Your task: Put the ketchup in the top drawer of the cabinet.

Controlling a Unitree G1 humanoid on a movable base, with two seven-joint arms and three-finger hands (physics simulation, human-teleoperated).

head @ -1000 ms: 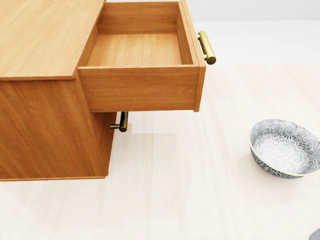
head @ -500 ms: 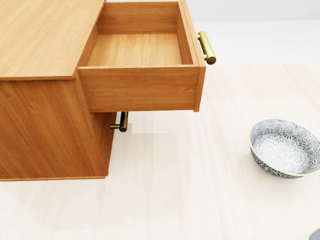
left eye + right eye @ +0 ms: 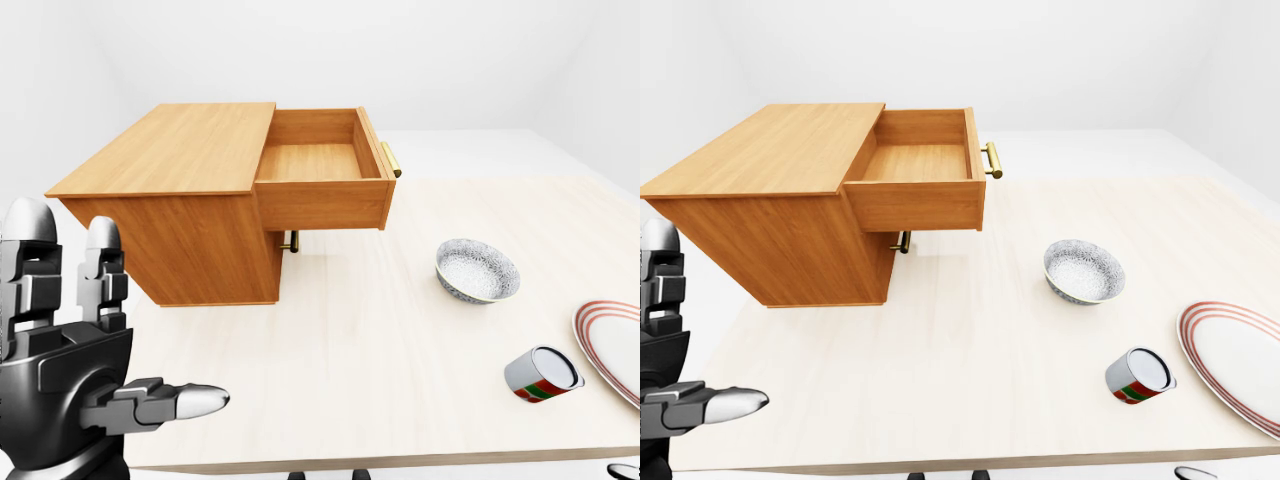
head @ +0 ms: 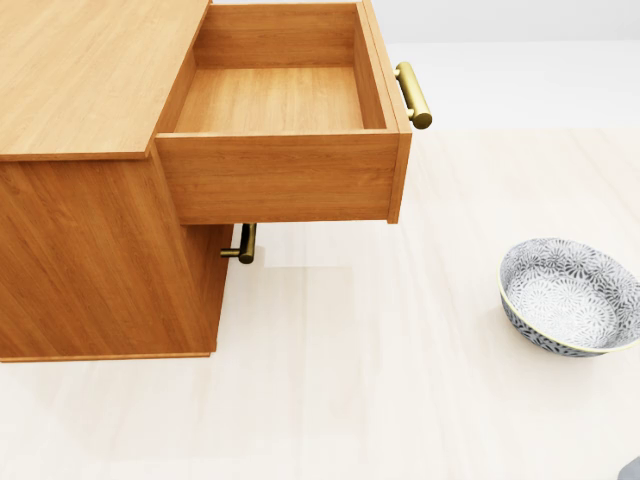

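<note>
Top drawer (image 4: 275, 100) stands pulled out to receive ketchup I can't spot; my left robot hand (image 3: 75, 375) hovers released, empty.

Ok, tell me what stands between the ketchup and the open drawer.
Only the bowl, on the table about midway and close to the line from the ketchup to the drawer. The drawer is open and empty.
</note>
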